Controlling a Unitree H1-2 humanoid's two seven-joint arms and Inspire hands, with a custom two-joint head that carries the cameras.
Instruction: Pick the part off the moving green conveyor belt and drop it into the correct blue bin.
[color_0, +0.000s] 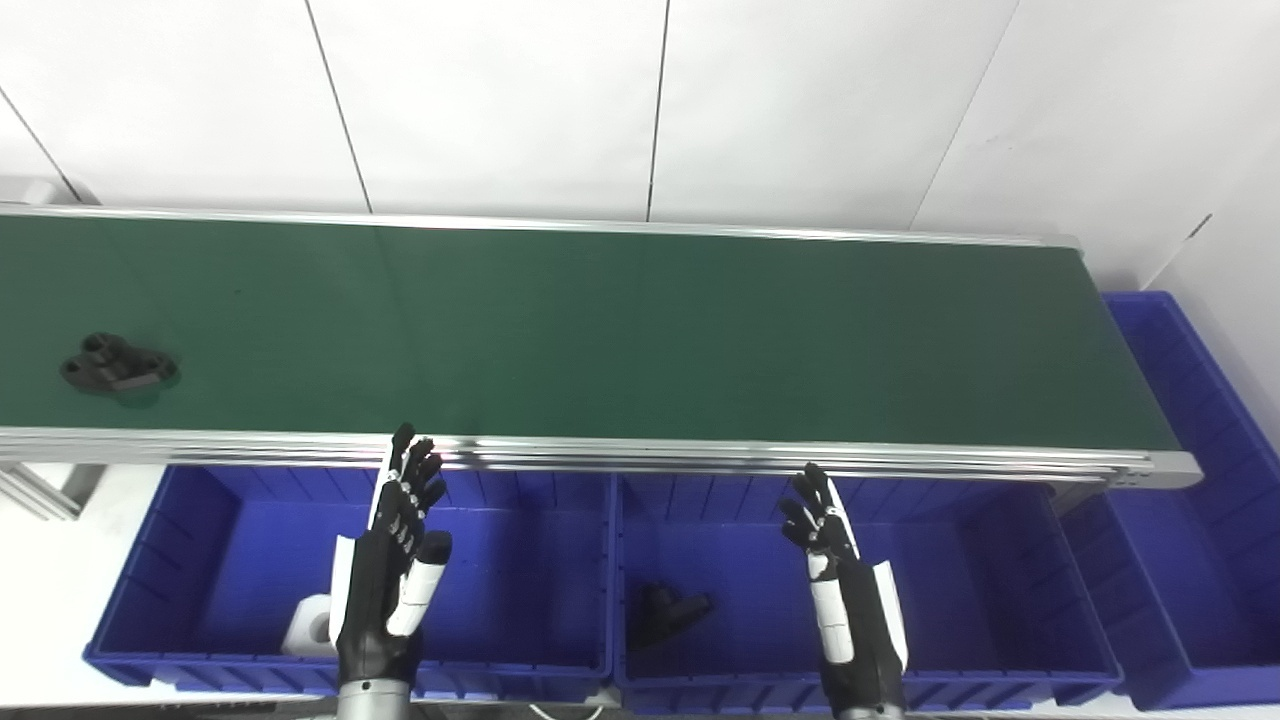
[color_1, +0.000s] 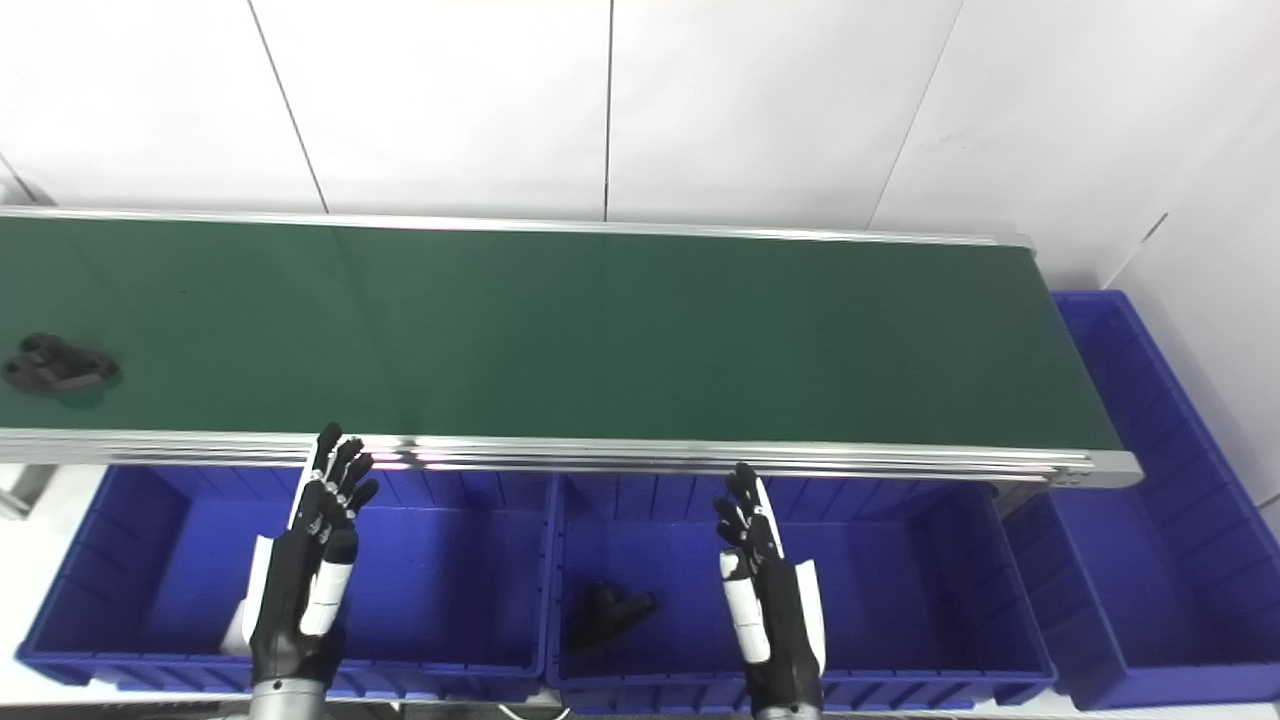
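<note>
Left hand (color_0: 395, 560) and right hand (color_0: 845, 590) raised, fingers (color_0: 410, 470) extended, empty.

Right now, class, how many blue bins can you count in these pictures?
3. The left bin and the middle bin sit side by side below the belt's near edge; the third bin stands at the belt's right end. Others may lie outside the frame.

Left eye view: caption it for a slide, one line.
Both open hands, left hand and right hand, wait over blue bins while a black part rides the green conveyor belt.
</note>
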